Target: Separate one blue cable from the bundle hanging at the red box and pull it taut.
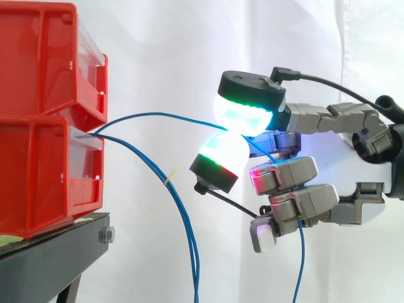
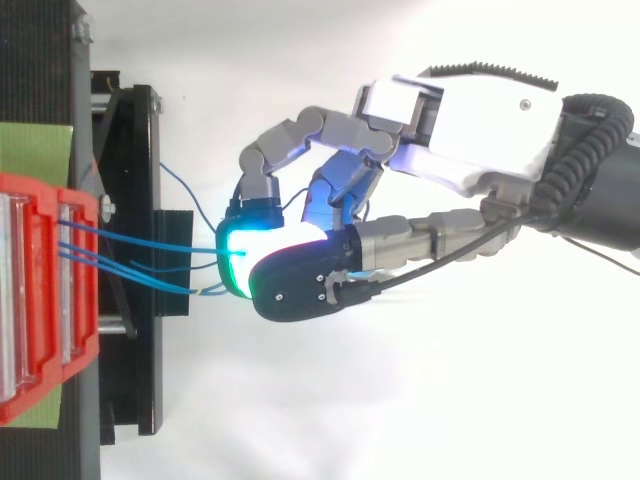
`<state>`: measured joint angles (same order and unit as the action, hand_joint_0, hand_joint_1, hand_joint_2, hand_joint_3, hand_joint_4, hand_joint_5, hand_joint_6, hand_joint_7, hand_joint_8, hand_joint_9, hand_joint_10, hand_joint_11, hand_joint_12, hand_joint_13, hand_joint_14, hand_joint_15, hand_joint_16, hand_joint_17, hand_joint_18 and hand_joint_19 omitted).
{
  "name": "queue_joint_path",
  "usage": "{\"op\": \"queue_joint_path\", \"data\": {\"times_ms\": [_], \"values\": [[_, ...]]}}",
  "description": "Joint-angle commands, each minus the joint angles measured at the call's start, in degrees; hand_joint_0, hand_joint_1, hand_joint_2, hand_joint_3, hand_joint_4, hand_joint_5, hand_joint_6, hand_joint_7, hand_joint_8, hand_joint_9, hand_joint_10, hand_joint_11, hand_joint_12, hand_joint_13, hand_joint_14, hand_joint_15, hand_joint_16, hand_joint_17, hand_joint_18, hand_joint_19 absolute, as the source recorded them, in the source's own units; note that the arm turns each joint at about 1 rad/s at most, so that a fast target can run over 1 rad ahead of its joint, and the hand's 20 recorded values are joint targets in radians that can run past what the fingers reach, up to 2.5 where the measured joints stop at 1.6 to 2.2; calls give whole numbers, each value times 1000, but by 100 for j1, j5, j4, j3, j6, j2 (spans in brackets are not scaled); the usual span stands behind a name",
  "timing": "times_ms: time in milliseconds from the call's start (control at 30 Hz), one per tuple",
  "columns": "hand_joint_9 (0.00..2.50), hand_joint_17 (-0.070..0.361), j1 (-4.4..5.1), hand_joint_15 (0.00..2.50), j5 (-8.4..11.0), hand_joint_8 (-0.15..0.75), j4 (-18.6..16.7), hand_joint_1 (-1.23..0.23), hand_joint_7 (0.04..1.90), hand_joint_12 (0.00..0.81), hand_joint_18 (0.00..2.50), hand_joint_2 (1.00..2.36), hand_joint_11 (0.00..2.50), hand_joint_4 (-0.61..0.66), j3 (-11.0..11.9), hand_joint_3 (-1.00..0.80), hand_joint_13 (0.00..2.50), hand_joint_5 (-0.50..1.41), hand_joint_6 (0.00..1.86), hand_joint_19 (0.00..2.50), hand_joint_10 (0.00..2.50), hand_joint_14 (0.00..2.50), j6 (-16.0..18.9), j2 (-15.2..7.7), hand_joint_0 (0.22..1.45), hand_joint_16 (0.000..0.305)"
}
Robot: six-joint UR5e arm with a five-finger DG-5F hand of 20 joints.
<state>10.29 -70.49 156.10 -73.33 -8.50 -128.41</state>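
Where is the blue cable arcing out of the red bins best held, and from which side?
Take the blue cable on its free span, where it arcs clear of the hanging strands. Come from the side away from the red bins, a pad above and a pad below; the hand pinches it so.

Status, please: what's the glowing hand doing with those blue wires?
Hand shut on one thin blue cable, pinched between pads. Cable bowed, not taut. Other blue cables hang clear below.

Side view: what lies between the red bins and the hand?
Side view: the blue cable pinched by the hand arches across; other blue cables hang lower.
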Motion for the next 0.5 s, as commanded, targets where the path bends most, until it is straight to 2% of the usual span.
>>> {"op": "queue_joint_path", "data": {"times_ms": [0,467], "values": [[1009,104,-1,1594,0,253,0,-702,1102,309,791,1028,1520,-24,-6,-89,1296,-173,926,776,695,313,-2,0,639,46],[1013,104,-1,1597,0,254,0,-702,1097,316,790,1028,1523,-30,3,-88,1299,-172,926,787,696,307,7,0,639,46]]}}
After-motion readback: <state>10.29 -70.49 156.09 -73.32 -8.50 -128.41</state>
